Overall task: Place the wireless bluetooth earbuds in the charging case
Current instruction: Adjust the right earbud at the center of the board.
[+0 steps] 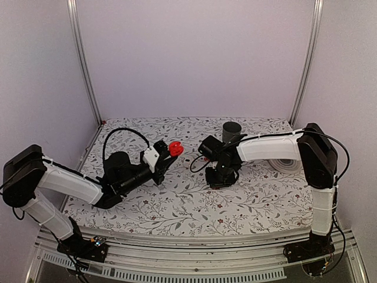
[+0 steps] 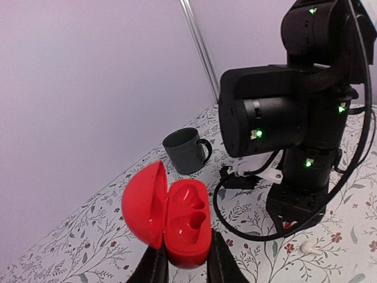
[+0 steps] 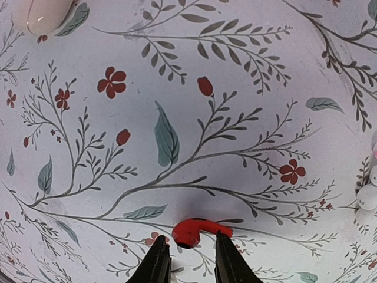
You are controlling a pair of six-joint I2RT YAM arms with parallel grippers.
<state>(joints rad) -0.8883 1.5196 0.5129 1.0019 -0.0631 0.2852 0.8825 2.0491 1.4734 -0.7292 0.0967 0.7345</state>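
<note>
My left fingers (image 2: 154,268) are clamped on the lower body of the red charging case (image 2: 189,227), holding it off the counter (image 2: 353,206). Its lid (image 2: 144,203) is swung open to the fingers' left, and its 2 hollows face the camera. A grey mug (image 2: 184,150) stands beyond the fingers. My right fingers (image 3: 158,262) stand narrowly apart, pointing down. A red earbud (image 3: 197,231) lies right at their tips, though I can't tell if either tip touches it.

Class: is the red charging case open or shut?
Open: the charging case has its lid swung aside, both hollows empty.
</note>
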